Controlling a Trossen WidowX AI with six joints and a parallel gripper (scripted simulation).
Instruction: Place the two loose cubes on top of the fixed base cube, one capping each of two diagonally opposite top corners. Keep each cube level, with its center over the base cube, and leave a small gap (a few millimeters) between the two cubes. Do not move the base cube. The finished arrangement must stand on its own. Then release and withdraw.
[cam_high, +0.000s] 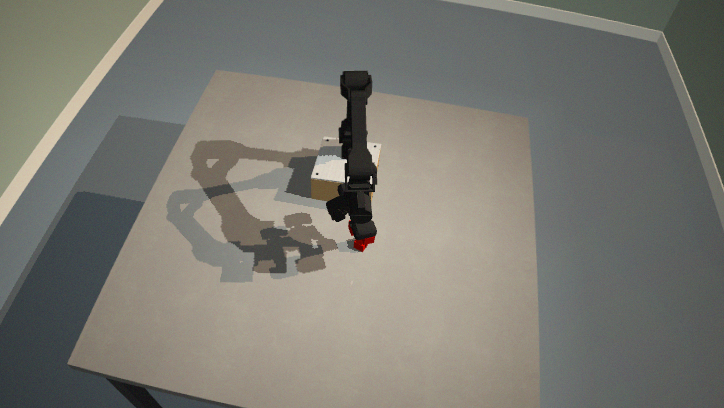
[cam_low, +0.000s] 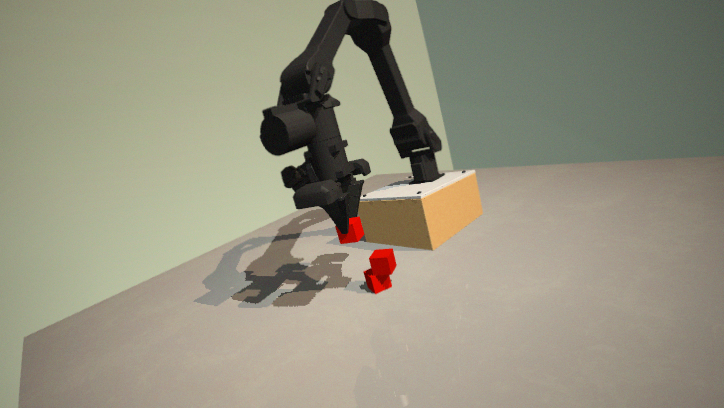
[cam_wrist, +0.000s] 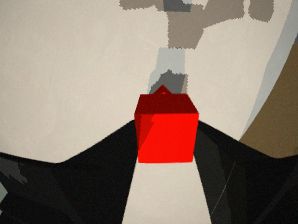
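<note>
The base cube stands on the table, turned so that a corner faces the exterior view. One loose red cube sits on top of it, on the right side in that view, and looks level. My gripper is shut on the other red cube. It holds that cube in the air, behind and above the stack in the exterior view. The held cube looks slightly tilted there. In the wrist view it hides most of the stack; only a small red tip shows beyond it. In the top view the arm partly hides the stack.
The arm stands on a wooden box with a white top, behind the cubes. The arm's shadow falls on the table to the left of the stack.
</note>
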